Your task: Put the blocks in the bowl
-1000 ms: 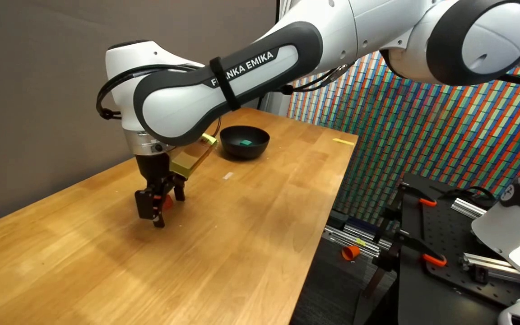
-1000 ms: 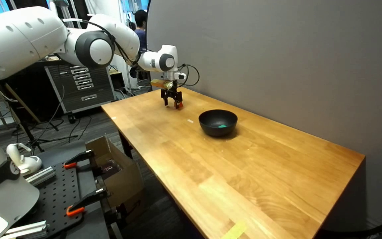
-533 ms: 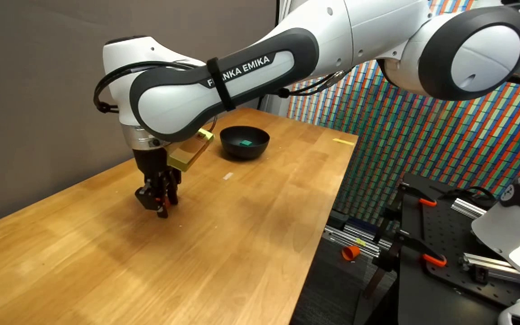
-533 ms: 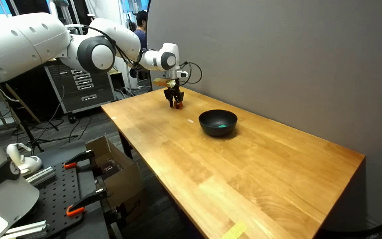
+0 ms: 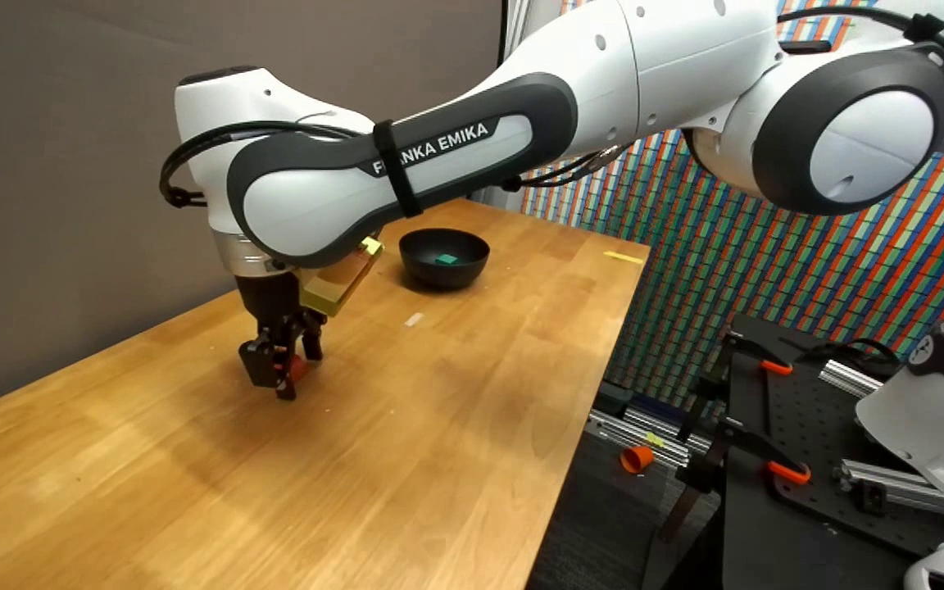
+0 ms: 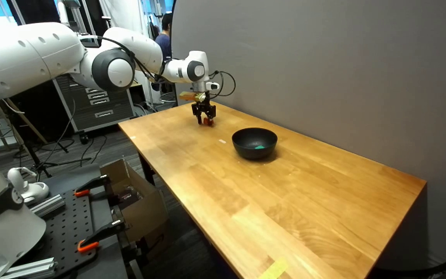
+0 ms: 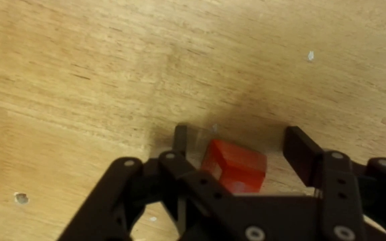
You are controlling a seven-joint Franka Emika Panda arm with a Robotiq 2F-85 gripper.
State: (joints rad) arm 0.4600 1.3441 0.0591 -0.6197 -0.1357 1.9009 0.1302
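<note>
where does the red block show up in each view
In an exterior view: the red block is left of centre, below mid-height.
In an exterior view: the red block is just left of centre, above mid-height.
Wrist view: the red block is right of centre, lower half.
Shared landmark: the gripper, beside it every time.

Gripper (image 7: 237, 144) low over counter (image 6: 308, 201); block (image 7: 243, 164) on counter between its fingers (image 7: 298, 155). In an exterior view, bowl (image 6: 254, 154) right of gripper and before it, well apart; second block (image 6: 259, 147) in bowl. Same view: small strip (image 6: 222, 141) right of gripper and before it, nearer than bowl. Backdrop (image 6: 308, 69) behind gripper. Robot base (image 6: 12, 232) left of gripper and before it, off the counter.
</note>
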